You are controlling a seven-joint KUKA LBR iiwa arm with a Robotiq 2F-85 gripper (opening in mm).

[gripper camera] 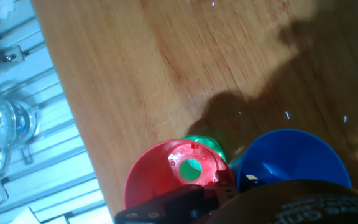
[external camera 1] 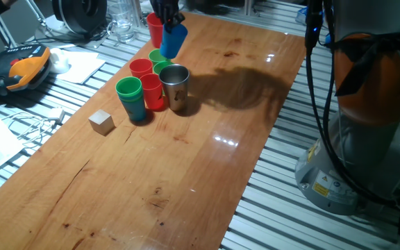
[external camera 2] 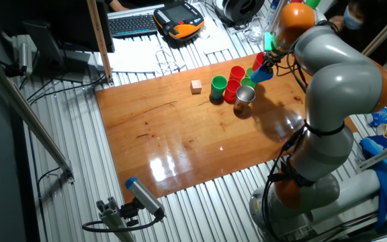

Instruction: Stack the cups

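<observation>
Blue cup (external camera 1: 173, 40) pinched in my claw (external camera 1: 167, 19), lifted clear of the table (external camera 1: 207, 146).
Below it, the remaining cups cluster: red (external camera 1: 152, 91), green (external camera 1: 129, 96), and the steel cup (external camera 1: 176, 86); a wooden cube (external camera 1: 101, 122) sits apart.

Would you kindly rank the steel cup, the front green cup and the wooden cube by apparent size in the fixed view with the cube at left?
1. steel cup
2. green cup, nearly alike
3. wooden cube

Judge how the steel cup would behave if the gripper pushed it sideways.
The steel cup stands upright and tapers to a narrower base, so a high push would probably tip it. Its shiny wall looks slippery. It touches a red cup, which would likely get shoved too.
</observation>
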